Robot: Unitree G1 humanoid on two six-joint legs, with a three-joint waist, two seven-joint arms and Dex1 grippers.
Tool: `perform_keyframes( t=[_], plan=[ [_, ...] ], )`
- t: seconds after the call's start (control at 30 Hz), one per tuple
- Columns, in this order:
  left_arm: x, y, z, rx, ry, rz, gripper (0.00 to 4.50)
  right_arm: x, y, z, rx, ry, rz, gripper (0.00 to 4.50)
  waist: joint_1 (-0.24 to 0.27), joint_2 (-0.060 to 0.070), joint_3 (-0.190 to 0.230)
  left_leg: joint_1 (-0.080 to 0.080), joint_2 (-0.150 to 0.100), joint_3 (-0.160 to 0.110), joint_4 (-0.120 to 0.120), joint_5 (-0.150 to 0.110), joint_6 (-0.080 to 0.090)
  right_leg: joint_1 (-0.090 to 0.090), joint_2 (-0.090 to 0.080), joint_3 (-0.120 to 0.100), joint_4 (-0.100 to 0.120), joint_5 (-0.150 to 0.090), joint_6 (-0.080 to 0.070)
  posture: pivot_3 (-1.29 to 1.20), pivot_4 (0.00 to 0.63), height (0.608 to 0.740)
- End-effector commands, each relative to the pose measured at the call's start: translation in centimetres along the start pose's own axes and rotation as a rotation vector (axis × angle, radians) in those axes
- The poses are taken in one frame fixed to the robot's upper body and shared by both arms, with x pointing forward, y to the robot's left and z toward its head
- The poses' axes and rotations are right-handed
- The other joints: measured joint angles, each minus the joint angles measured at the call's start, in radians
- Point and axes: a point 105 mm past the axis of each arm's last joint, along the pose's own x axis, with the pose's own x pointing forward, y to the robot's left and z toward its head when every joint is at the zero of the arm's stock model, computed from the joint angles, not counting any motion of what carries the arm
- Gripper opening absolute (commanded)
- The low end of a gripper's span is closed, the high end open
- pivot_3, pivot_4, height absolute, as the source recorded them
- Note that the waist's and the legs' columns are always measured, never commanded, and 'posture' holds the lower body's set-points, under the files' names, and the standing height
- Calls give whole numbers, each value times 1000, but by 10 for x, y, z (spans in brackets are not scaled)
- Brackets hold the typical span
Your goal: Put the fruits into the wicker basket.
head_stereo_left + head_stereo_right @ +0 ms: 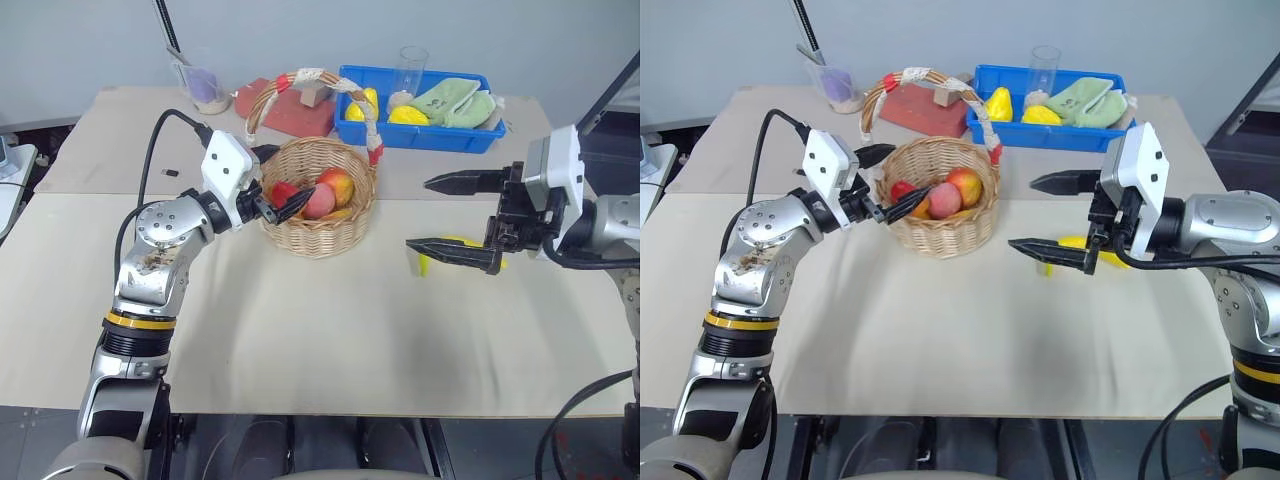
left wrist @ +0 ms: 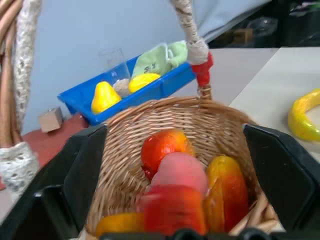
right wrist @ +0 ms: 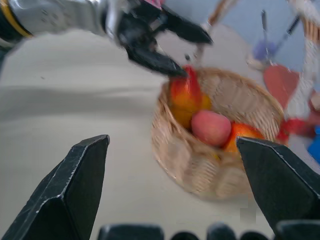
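Behind the wicker basket (image 1: 318, 205) stand a blue bin (image 1: 420, 125) of yellow fruits, a red board (image 1: 290, 110) and a cup (image 1: 205, 90); its tall handle arches above the left gripper (image 1: 285, 205), whose fingers are spread wide at the rim over red fruits (image 2: 172, 170), holding nothing. The banana (image 1: 1090, 250) lies on open tabletop (image 1: 300, 330) right of the basket, probably just behind the right gripper (image 1: 450, 215), whose fingers gape wide and empty.
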Motion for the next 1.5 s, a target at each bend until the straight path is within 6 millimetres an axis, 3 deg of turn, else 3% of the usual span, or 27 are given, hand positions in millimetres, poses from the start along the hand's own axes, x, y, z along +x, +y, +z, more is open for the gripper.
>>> perform_keyframes(
  t=[0.03, 0.13, 0.23, 0.43, 0.6, 0.87, 1.0, 1.07, 1.27, 1.33, 1.4, 1.5],
  plan=[
    [-3, -7, 17, 28, -45, -66, 4486, -15, -24, -12, -75, 96, -119, 4500, -1, 0, 0, 0, 0, 0, 0, 0, 0, 0, 0, 0, 0, 0, 0, 0, 150, 740],
    [-15, -28, 21, 12, -21, -231, 4486, -28, -46, -55, -89, 303, -172, 4500, -5, 0, 0, 1, 1, 0, 0, 0, 0, 0, 1, 0, 0, 0, 0, 0, 150, 740],
    [-30, -48, 25, 5, 9, -381, 4486, -36, -53, -90, -19, 426, -129, 4500, -13, 0, 0, 1, 1, 1, 0, 0, 0, 0, 1, 0, 0, 0, 0, 0, 150, 740],
    [-48, -70, 33, 10, 49, -546, 4486, -36, -67, -136, 63, 554, -101, 4500, -26, 0, 0, 1, 1, 2, 0, 0, 0, 0, 1, 1, -1, 0, 0, 0, 150, 740],
    [-51, -73, 31, 28, 68, -552, 4486, -28, -79, -158, 107, 601, -124, 4500, -28, 0, 0, 2, 2, 2, -1, 0, 0, 0, 2, 1, -7, 0, 0, 0, 150, 740],
    [-51, -68, 30, 24, 76, -495, 4500, -27, -85, -165, 189, 591, -145, 1944, -25, 1, 0, 1, 1, 2, -1, 0, -1, 1, 0, 1, -6, 0, 0, 0, 150, 740],
    [-57, -56, 29, 10, 84, -420, 4500, -19, -80, -150, 146, 531, -97, 555, -27, 1, 0, 1, 2, 2, -1, 0, -1, 0, 1, 1, -6, 0, 0, 0, 150, 740],
    [-62, -50, 29, 1, 89, -382, 4500, -12, -75, -137, 125, 485, -78, 182, -28, 1, 0, 1, 2, 2, -1, 0, -1, 0, 1, 1, -4, 0, 0, 0, 150, 740],
    [-85, -34, 30, -15, 113, -259, 4500, -2, -50, -80, 66, 334, -29, 182, -25, 1, 0, 1, 3, 1, -1, 0, 0, -1, 1, 1, 2, 0, 0, 0, 150, 740],
    [-93, -31, 31, -27, 119, -229, 4500, 9, -36, -55, 69, 251, 2, 182, -24, 1, 0, 1, 3, 1, -1, 0, 0, -1, 0, 1, 1, 0, 0, 0, 150, 740],
    [-99, -27, 31, -35, 123, -198, 4500, 25, -25, -28, 82, 148, 23, 182, -24, 1, 0, 1, 3, 1, -1, 0, 0, -1, 0, 0, 1, 0, 0, 0, 150, 740],
    [-109, -20, 35, -48, 122, -150, 4500, 65, -19, 14, 88, -37, 8, 182, -32, 1, 0, 2, 4, 1, -1, 0, 0, 0, 2, 0, 2, 0, 0, 0, 150, 740]
  ],
)
